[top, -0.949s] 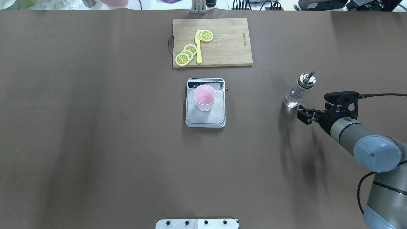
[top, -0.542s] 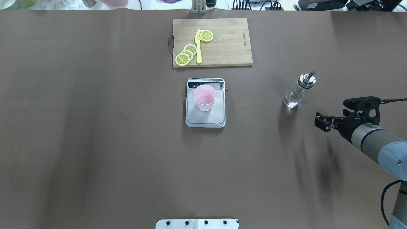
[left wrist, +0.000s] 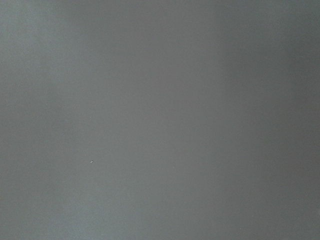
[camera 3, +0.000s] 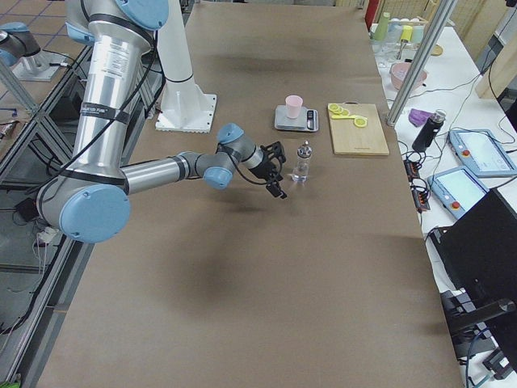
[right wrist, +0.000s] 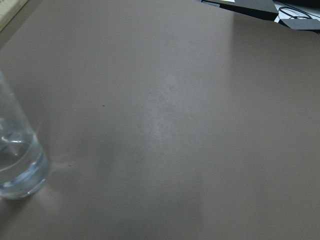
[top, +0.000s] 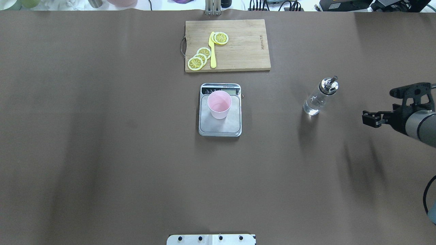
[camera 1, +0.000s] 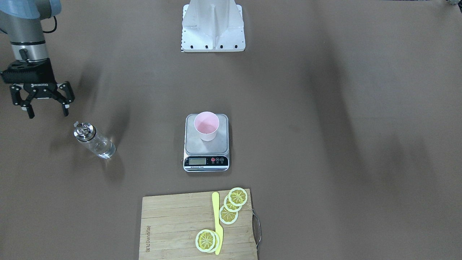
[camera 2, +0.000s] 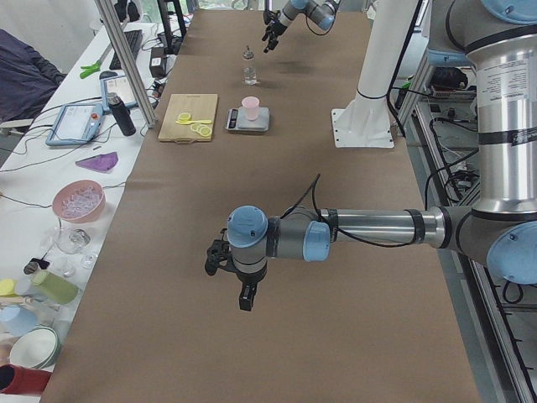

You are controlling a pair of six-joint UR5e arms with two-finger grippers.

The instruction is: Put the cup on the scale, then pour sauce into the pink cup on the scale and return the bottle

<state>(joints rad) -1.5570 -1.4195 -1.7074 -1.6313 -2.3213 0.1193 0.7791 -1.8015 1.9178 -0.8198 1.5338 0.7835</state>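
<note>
Glass bottle (top: 318, 98) stands upright, well apart from spread right jaws.

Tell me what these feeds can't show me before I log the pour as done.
- Scale display: digits too small to read in the front-facing and overhead views.
- Cup: no view settles whether any clear liquid is inside.
- Bottle: cut off by the left edge of the right wrist view; its level is unclear elsewhere.
- Left tool: seen only in the exterior left view; open or shut unclear.

Overhead, front views face oppositely; share scale (top: 221, 126).
</note>
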